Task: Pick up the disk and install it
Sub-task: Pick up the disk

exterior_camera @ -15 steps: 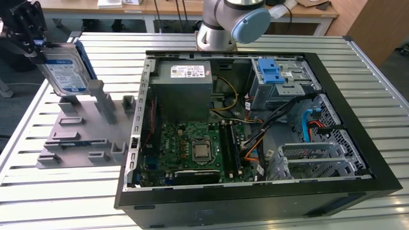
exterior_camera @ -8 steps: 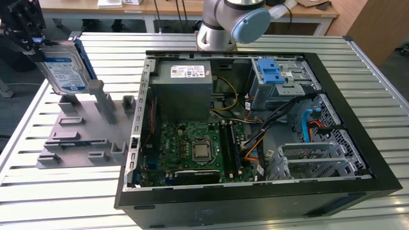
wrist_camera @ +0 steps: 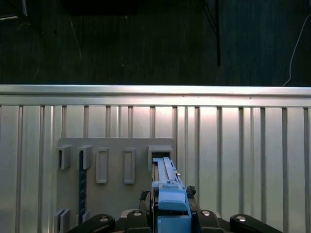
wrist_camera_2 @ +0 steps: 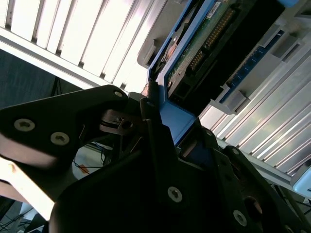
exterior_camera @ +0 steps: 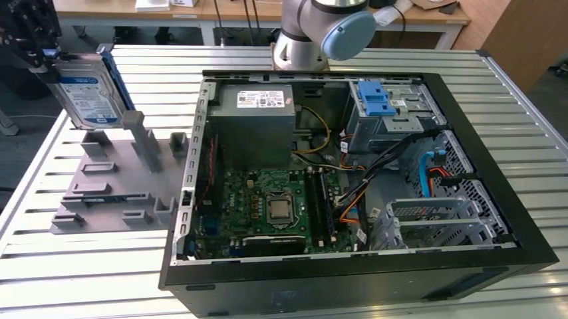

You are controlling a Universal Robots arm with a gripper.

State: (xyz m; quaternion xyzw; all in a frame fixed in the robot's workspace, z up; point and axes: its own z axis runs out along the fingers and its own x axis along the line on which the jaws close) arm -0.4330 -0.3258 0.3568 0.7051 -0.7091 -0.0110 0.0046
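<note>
The open computer case (exterior_camera: 355, 266) lies on the slatted metal table (exterior_camera: 80, 279), and its drive cage (exterior_camera: 395, 119) sits at about 4 o'clock inside it, with black cables (exterior_camera: 400, 156) running just beside the cage. At 9 o'clock from the case stands the grey slotted fixture (exterior_camera: 106, 193). The disk (exterior_camera: 89, 96) hangs tilted above this fixture, at about 10 o'clock from the case, well apart from the cage. The gripper (exterior_camera: 42, 54) is clenched on one end of the blue carrier frame (wrist_camera: 170, 204).

The grip takes only plastic at one end, so the frame may flex and the disk may slip or swing. The lower corner is near the tall fixture post (exterior_camera: 143, 143) and could catch there. At the cage, the tilt or the cables could jam the entry.
</note>
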